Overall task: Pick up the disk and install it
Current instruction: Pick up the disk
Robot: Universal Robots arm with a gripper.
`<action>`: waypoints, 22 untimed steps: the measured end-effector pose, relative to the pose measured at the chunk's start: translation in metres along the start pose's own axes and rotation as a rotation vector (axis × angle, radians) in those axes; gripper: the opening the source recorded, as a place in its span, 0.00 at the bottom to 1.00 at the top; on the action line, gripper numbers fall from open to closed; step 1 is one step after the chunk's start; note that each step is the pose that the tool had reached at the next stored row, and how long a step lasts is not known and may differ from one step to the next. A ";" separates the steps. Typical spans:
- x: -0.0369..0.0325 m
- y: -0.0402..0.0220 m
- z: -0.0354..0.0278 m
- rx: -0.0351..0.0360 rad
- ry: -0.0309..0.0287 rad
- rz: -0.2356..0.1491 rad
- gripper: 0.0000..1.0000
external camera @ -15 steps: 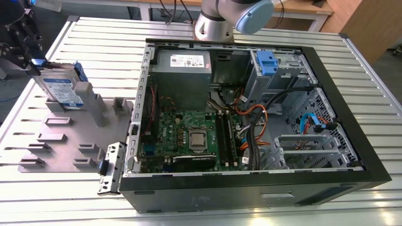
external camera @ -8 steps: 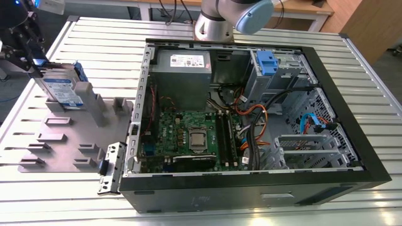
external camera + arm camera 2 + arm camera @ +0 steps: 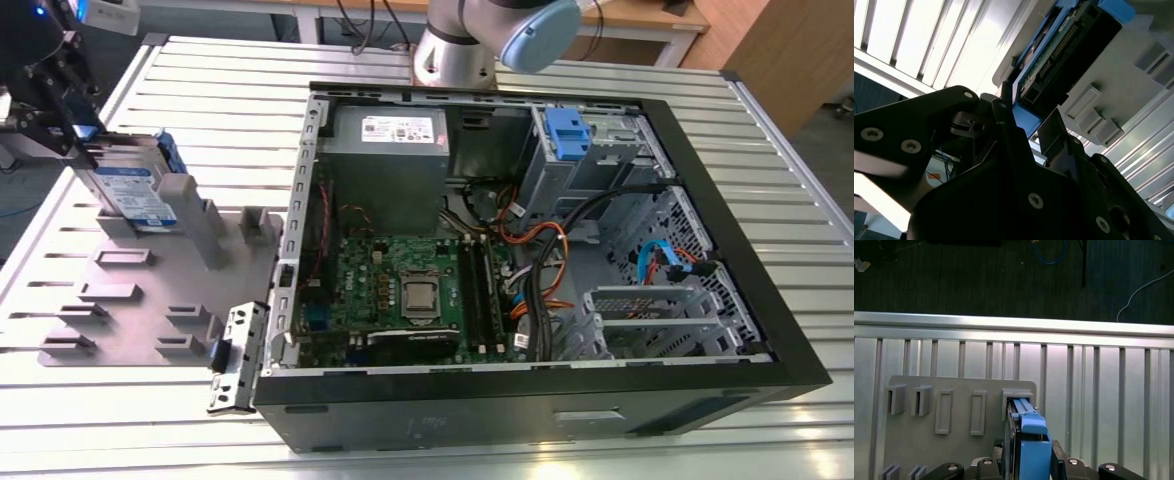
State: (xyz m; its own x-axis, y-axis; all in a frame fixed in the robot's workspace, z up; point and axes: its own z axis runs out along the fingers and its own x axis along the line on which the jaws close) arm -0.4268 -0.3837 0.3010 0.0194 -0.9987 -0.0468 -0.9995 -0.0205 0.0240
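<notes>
disk [image 3: 134, 192]: standing on edge at the far end of the grey fixture plate [image 3: 147, 300], close to the table's [image 3: 200, 80] edge on the exterior view's left. White-and-blue label faces the exterior camera. Lower end sits right at one of the plate's slots, can't tell if it's seated or just clear of it.
gripper [image 3: 87, 150]: on the disk from above, jaws clamped onto it, one on each side of the blue rail [image 3: 1031, 445] in both wrist views.
fixture plate: flat on the table, between that left edge and the computer case [image 3: 507, 400], just beside the case wall. Rows of raised slots and posts on top.
computer case: lying open side up in the middle of the table, reaching toward the edge on the exterior view's right.
power-supply box [image 3: 387, 150]: in the case's far corner on the exterior view's left.
motherboard [image 3: 414, 290]: flat on the case floor, nearer the front edge than the power-supply box.
arm [image 3: 487, 40]: base at the table's far edge, behind the case.
blue latch [image 3: 567, 135]: on the grey metal cage [image 3: 607, 160] along the case's far edge.
</notes>
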 end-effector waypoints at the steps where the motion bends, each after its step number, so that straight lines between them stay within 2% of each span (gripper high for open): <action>1: 0.0000 0.0000 0.0000 0.0000 0.0001 0.000 0.47; 5: 0.0000 0.0001 0.0001 0.0000 0.0001 0.001 0.47; 8: 0.0000 0.0001 0.0005 0.0006 -0.0003 0.017 0.47; 19: 0.0000 0.0000 0.0005 0.0009 -0.0004 0.018 0.47; 21: 0.0000 0.0000 0.0005 0.0009 -0.0004 0.018 0.46; 22: 0.0000 0.0000 0.0005 0.0009 -0.0004 0.018 0.39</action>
State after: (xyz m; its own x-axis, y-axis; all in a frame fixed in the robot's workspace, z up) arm -0.4268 -0.3837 0.3005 0.0010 -0.9989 -0.0468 -0.9997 -0.0021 0.0239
